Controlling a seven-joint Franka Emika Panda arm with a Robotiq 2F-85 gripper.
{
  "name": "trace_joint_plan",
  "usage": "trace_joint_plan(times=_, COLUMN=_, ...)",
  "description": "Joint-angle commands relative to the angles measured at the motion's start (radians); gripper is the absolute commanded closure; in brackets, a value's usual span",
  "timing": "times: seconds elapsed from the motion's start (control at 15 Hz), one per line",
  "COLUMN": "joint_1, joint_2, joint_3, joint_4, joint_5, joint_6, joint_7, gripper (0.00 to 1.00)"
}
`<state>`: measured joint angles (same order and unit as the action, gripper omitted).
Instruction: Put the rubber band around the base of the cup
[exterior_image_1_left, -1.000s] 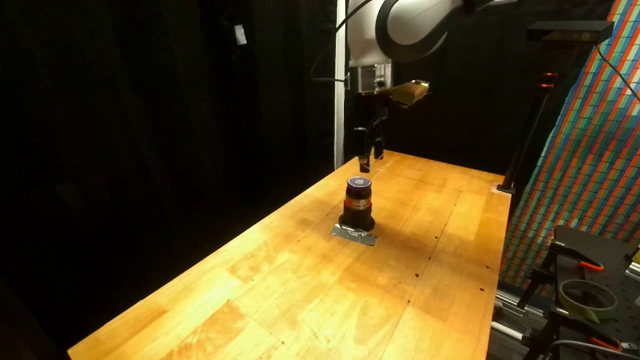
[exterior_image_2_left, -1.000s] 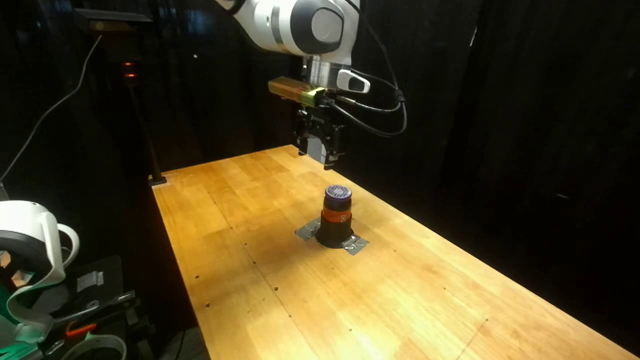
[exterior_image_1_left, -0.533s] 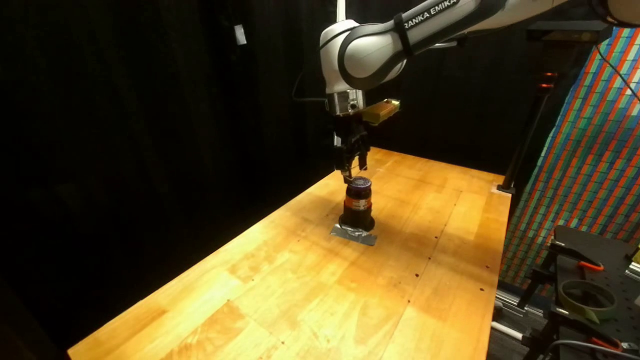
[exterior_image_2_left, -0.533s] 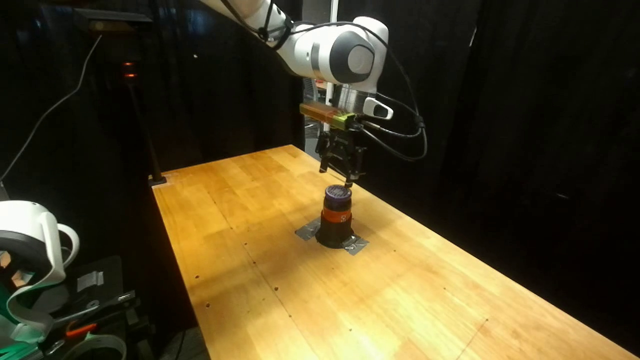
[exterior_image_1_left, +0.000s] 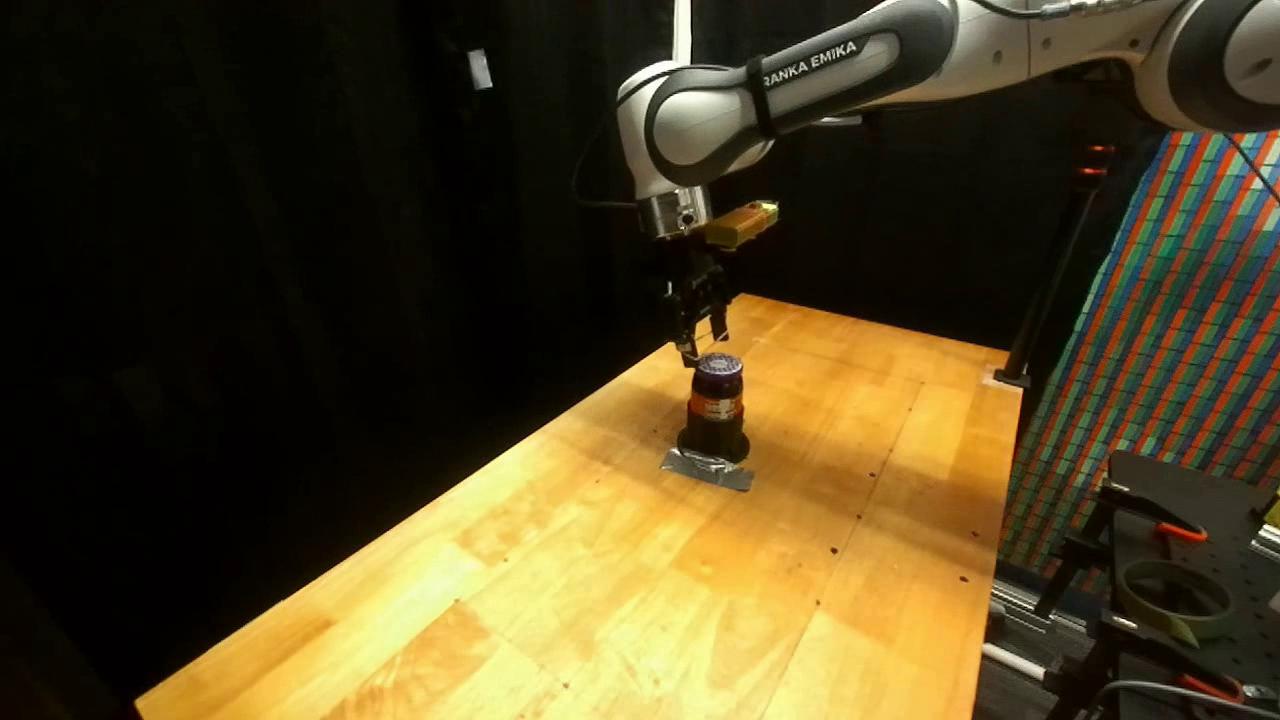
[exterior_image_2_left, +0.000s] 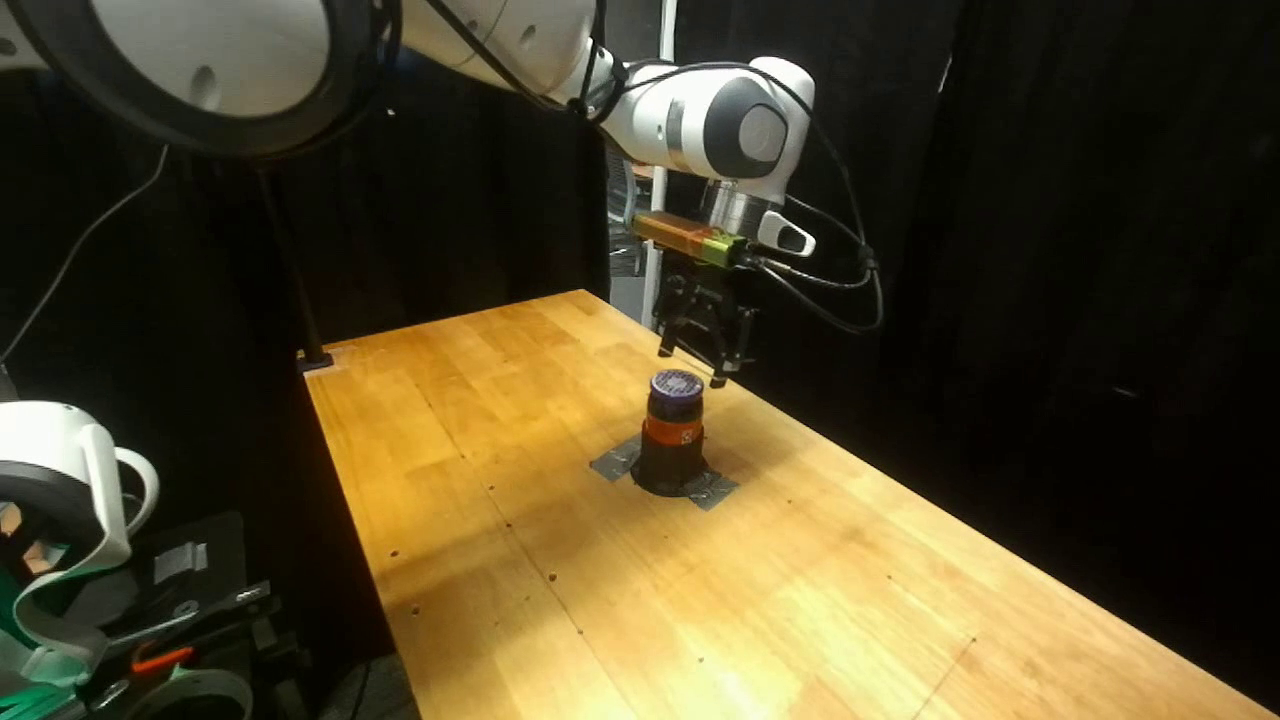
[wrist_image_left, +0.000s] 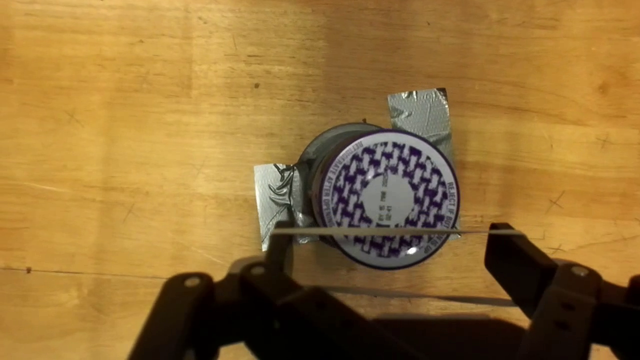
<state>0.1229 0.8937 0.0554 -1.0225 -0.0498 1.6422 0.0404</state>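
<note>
The cup is a dark upright jar with an orange label (exterior_image_1_left: 717, 408) and a purple-and-white lid. It stands on the wooden table (exterior_image_1_left: 640, 580) in both exterior views (exterior_image_2_left: 672, 432), and its lid fills the middle of the wrist view (wrist_image_left: 387, 195). My gripper (exterior_image_1_left: 705, 350) is open, slightly above the lid and off to one side, apart from it; it also shows in an exterior view (exterior_image_2_left: 692, 367) and the wrist view (wrist_image_left: 392, 229). The pale rubber band (wrist_image_left: 370, 231) is stretched between the two fingertips. In the wrist view it crosses the lower part of the lid.
Grey tape strips (wrist_image_left: 422, 115) lie against the cup's base. A black post (exterior_image_1_left: 1040, 270) stands at the table's far corner. A side bench with a tape roll (exterior_image_1_left: 1178, 598) stands beyond one table edge. Dark curtains (exterior_image_2_left: 1050, 200) hang behind.
The arm has come down and across toward the table edge beside the cup, quickly at first, then only slightly in the last half second. The gripper stays open; the cup has not moved.
</note>
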Motion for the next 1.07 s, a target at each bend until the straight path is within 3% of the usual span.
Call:
trace_joint_plan(times=0.0, joint_1=-0.008, joint_2=0.094, joint_3=-0.005, joint_4=0.147, joint_5=0.011, joint_6=-0.074, joint_7=-0.029, gripper=0.00)
trace_joint_plan(times=0.53, joint_1=-0.036, joint_2=0.166, joint_3=0.018, joint_4=0.202, joint_5=0.065, joint_6=-0.152, joint_7=-0.077, gripper=0.00)
trace_joint_plan(times=0.8, joint_1=-0.065, joint_2=0.142, joint_3=0.044, joint_4=0.168, joint_5=0.106, joint_6=-0.205, joint_7=-0.109, gripper=0.00)
trace_joint_plan(times=1.0, joint_1=-0.066, joint_2=0.146, joint_3=0.028, joint_4=0.163, joint_5=0.095, joint_6=-0.133, joint_7=-0.083, gripper=0.00)
